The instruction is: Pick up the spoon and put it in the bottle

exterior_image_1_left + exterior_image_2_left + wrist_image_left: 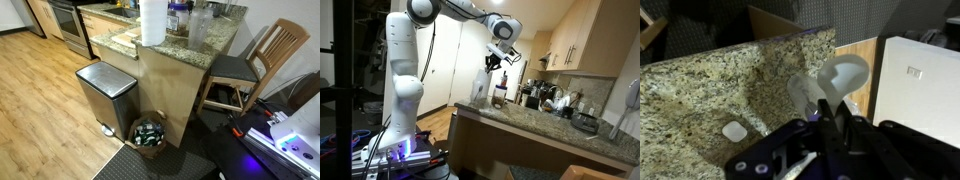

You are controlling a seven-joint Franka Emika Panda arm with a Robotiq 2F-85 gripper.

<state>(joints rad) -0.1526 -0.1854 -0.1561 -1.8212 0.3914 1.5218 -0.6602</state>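
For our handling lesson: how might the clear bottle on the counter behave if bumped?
The bottle looks see-through and thin-walled, so it is probably light. It stands upright near the counter edge, so a bump might tip it. Being round, it may then roll.

Both exterior views frame the counter (225, 36) (550, 128); wrist view looks down closely.

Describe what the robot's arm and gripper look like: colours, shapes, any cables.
The arm is glossy white, built of rounded tubular segments with darker bands at the joints. Its gripper is black and blocky with dark fingers, and it looks equally black in the wrist view. No markings are legible, and black cables run along the arm.
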